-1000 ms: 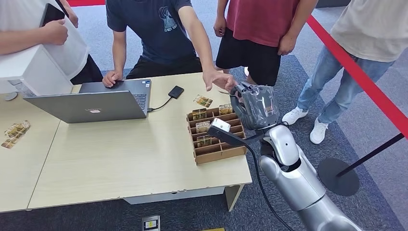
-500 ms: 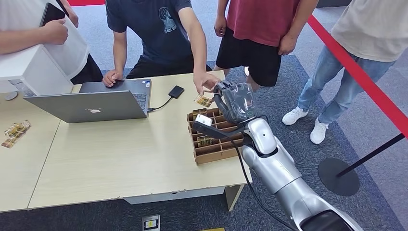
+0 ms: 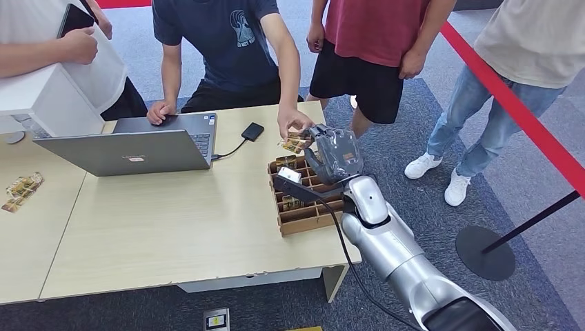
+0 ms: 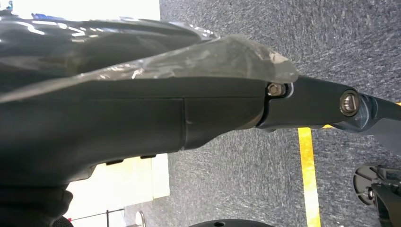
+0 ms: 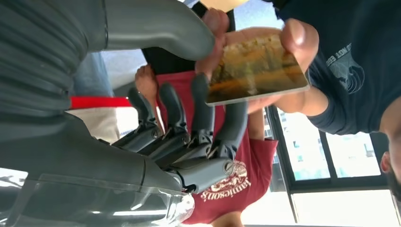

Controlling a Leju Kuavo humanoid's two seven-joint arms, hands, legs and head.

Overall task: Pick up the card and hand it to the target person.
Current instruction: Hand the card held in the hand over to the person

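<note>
Above the far right corner of the table point(image 3: 172, 227), the right hand point(image 3: 331, 153) meets a person's hand point(image 3: 292, 124) at the card point(image 3: 294, 145). Vs 1 s ago, the rt arm has swung left and toward the far edge, and the person's hand has shifted a little left, just past the far edge of the slotted card tray point(image 3: 307, 219). Contact now looks made.

Right wrist view: card point(image 5: 257, 71) sits between the person's fingers point(image 5: 295, 40), which grip its edges; the robot's thumb point(image 5: 161, 23) and dark fingers are open. Robot appears to pinch the card no longer; fingers spread, not pressed together. Judgement: the person holds the card, handover at the transfer point, release done.

Left hand point(image 4: 142, 109): hangs low over carpet, plastic-covered; finger state cannot be told.

Meaning for task: pick-up done, delivery nearly complete. Next step likely needs the open hand to draw back. Risk: early let-go drops the card onto the tray; late let-go bends it.

Also noted: laptop point(image 3: 131, 148) on the far left of the table, loose cards point(image 3: 21, 187) at the left edge.
</note>
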